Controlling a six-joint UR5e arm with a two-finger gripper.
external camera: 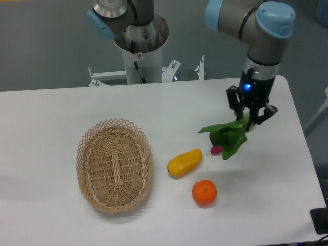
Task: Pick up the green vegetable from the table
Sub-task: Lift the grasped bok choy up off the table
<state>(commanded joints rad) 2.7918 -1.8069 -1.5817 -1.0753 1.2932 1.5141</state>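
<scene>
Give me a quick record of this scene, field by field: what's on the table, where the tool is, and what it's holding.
tool: far right of the table, shut on the stem end of the green vegetable
green vegetable: leaves hanging down; whether it is clear of the table cannot be told
purple piece: mostly hidden behind the leaves
yellow vegetable: lying centre, right of the basket
orange: in front of the yellow vegetable
basket: wicker, oval, empty, left of centre

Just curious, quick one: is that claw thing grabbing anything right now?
Gripper: closed on the green vegetable, its leaves hanging down over the table.
</scene>
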